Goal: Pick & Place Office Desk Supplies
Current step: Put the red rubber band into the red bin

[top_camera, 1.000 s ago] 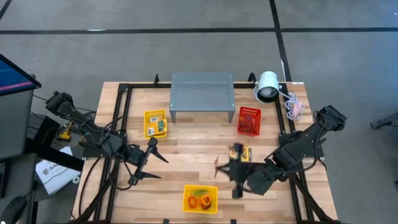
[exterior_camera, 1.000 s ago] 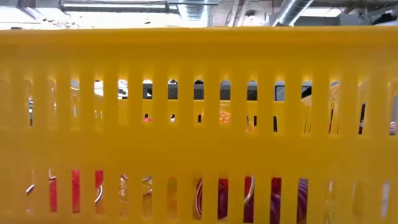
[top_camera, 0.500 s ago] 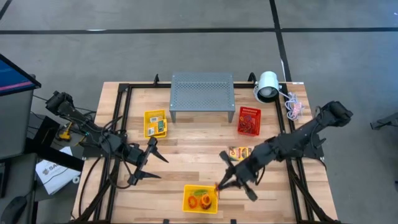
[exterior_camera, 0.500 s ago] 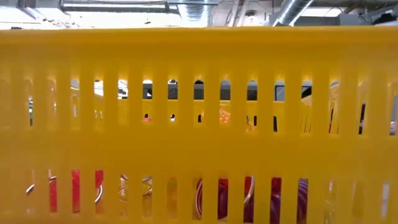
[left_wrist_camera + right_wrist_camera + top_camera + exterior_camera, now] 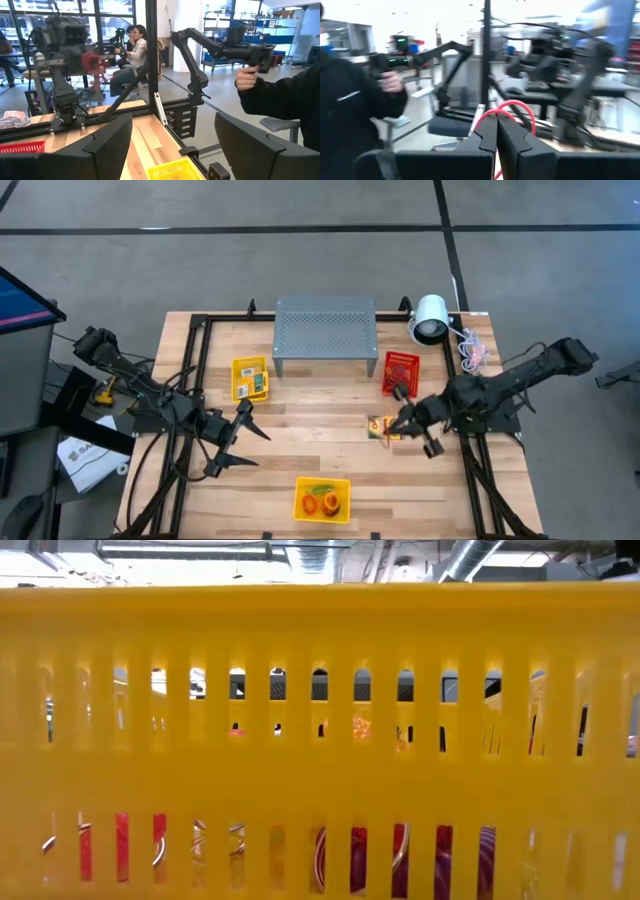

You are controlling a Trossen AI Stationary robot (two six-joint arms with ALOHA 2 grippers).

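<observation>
The yellow basket (image 5: pixel 322 499) sits at the near edge of the wooden surface (image 5: pixel 300 430), and its slotted wall fills the low view. Inside it lie rubber-band loops (image 5: pixel 322 502), orange and green from above, red and purple through the slots.

Beyond the basket and to its left, the left tool (image 5: pixel 238 438) hangs over bare wood with its fingers spread wide and nothing between them. In its wrist view the two dark fingers (image 5: pixel 107 145) stand well apart.

Beyond the basket and to its right, the right tool (image 5: pixel 403 420) is closed on a red rubber band (image 5: pixel 512 112); the wrist view shows the thin loop arching up from between the shut fingers (image 5: pixel 485 137). This tool hovers well above a small crayon box (image 5: pixel 381 426) lying flat on the wood.

Farther from the basket, toward the back left, a second yellow basket stands, with small packets in it. Toward the back right stands a red basket (image 5: pixel 399 374) with dark contents that I cannot make out. At the far edge, straight behind the yellow basket, stands the grey perforated stand (image 5: pixel 325 333), with the white lamp (image 5: pixel 430 319) to its right.

In both wrist views a person in a dark sleeve (image 5: pixel 280 97) holds a handheld device beyond the surface.
</observation>
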